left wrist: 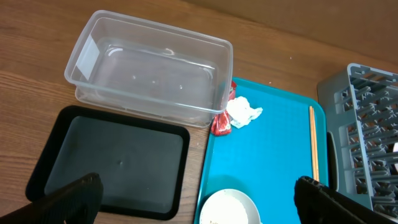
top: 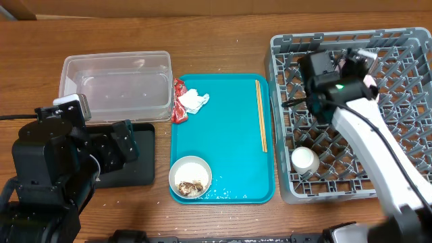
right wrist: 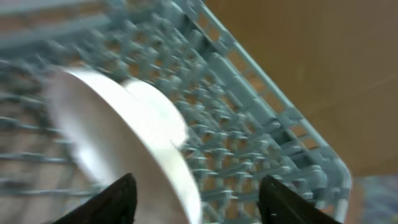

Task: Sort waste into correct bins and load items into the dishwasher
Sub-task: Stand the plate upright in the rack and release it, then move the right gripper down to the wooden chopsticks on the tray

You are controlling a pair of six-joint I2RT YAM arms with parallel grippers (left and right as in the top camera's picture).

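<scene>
Wood-grain desk (top: 223, 40) carries a grey dish rack (top: 324, 194) along its right edge, a teal tray (top: 229, 135) at mid-desk, a clear tub (top: 115, 88) toward the far left corner and a black tray (left wrist: 118, 162) toward the near left. Over the rack's far side the right end effector (right wrist: 198, 179) has its fingers spread, with a blurred pale pink bowl standing on edge between them; whether they touch it cannot be told. The left end effector (left wrist: 198, 183) hovers, spread wide, above the black tray. The bowl looks stiff, glazed, slippery and breakable, so it is best pinched at the rim. The chopsticks (top: 261, 115), along the teal tray's right side, are light, thin and likely to roll; take them mid-length.
</scene>
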